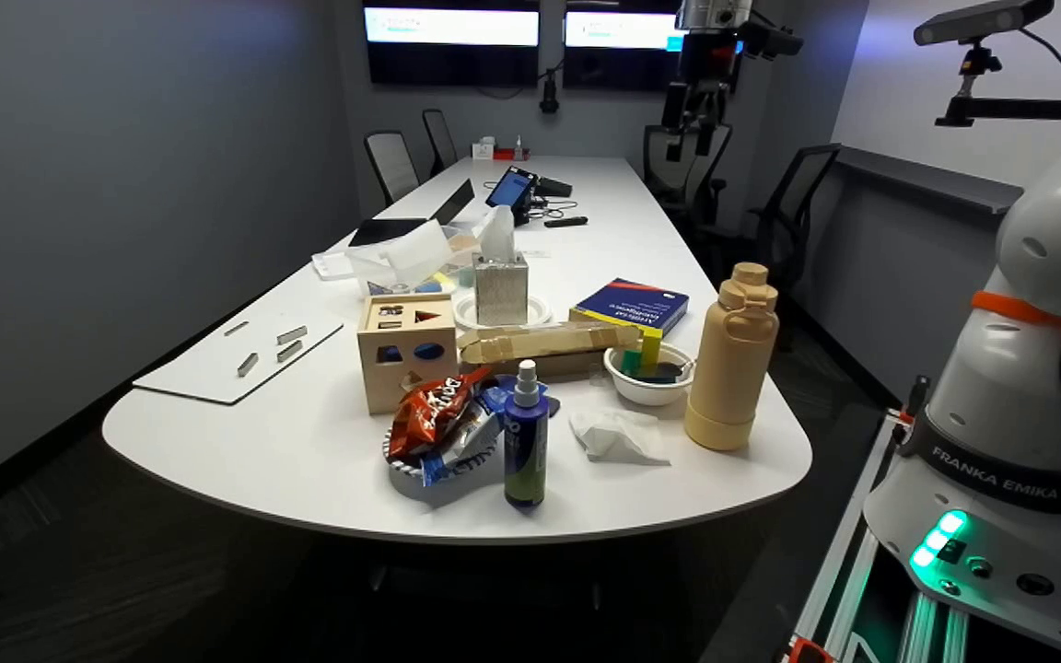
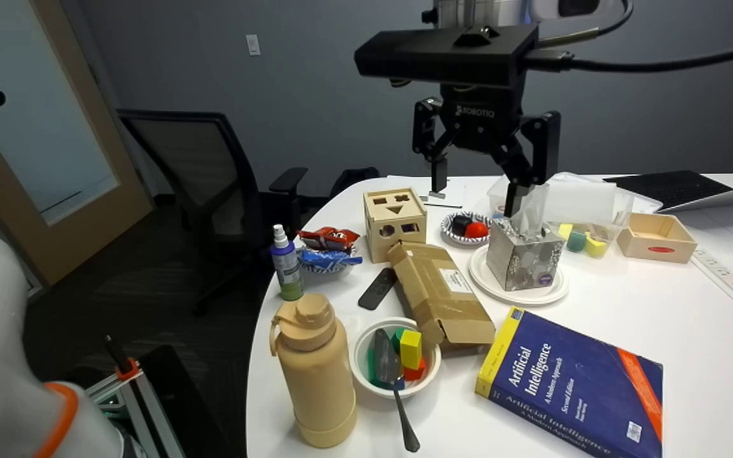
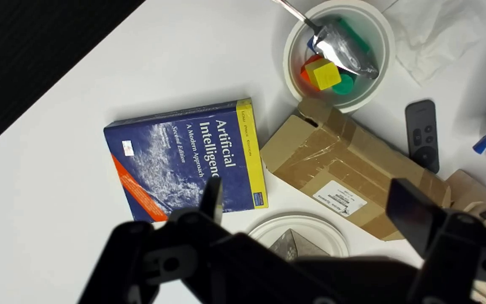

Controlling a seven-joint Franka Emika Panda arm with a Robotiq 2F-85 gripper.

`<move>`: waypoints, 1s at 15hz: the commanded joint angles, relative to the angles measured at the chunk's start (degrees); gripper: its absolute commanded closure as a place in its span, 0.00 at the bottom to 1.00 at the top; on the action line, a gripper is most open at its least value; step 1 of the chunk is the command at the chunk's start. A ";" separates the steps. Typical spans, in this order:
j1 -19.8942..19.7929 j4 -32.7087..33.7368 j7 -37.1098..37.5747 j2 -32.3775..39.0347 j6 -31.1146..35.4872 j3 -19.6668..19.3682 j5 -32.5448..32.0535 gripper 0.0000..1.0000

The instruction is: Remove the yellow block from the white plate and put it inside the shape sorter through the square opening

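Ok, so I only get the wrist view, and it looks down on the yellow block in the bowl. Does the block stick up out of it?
Observer: It does. In an exterior view, the top of the yellow block stands above the rim of the white bowl.
Operator: Cool! And is there something tall by the bowl that my pincer might bump? I can't see any.
Observer: Yes, a tan water bottle stands upright close beside it in both exterior views; whether the two touch, I can't tell.
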 commanded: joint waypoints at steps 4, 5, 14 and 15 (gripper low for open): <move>-3.61 -9.58 21.47 0.11 14.18 4.63 -1.74 0.00; -4.27 -11.24 25.22 0.58 16.78 5.54 -2.37 0.00; -9.11 -16.98 61.99 5.47 18.51 14.62 -12.74 0.00; -8.59 -17.23 64.94 6.09 17.81 14.87 -12.43 0.00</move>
